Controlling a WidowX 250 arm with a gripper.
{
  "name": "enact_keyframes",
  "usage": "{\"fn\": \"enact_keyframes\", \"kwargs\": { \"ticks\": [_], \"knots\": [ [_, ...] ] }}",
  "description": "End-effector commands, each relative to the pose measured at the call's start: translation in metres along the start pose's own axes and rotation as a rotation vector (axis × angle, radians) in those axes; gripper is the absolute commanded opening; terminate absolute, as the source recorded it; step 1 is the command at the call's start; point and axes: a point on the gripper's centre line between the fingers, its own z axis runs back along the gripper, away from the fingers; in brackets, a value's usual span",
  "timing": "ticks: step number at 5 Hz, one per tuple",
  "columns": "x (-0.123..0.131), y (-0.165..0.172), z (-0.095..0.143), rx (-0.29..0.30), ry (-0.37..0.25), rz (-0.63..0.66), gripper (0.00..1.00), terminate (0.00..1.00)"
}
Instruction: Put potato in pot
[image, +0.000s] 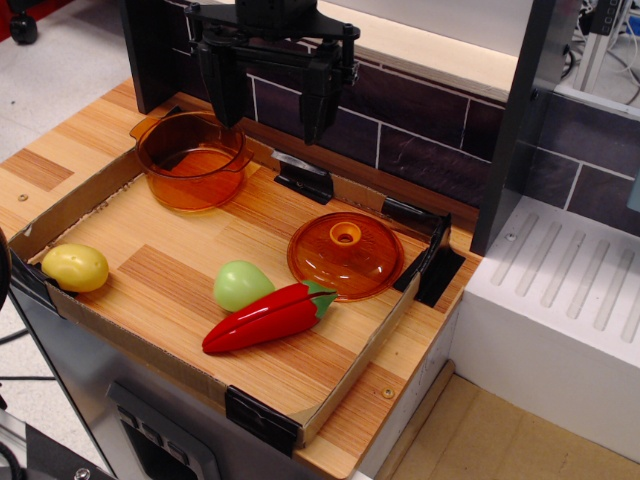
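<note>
Nothing done yet, folks: the potato sits at the near left corner of the bench, tucked against the cardboard rim. The pot waits at the far left, with nothing in it. The claw hangs above the pot's right side, jaws spread wide, holding nothing. Reaching, gripping, carrying and dropping are all left, by my reckoning.

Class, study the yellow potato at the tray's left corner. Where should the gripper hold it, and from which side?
Grip the potato across its narrower middle, coming from above: it lies on its side against the tray's low wall, which probably hinders a sideways approach.
</note>
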Motion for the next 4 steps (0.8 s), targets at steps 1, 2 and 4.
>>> {"fn": "enact_keyframes", "kwargs": {
  "ticks": [1,2,4],
  "knots": [
    [0.0,0.0,0.0,0.0,0.0,0.0,1.0,0.0],
    [-0.004,0.019,0.006,-0.057,0.042,-0.069,1.0,0.0],
    [-0.02,0.071,0.015,-0.167,0.022,-0.332,1.0,0.0]
  ]
}}
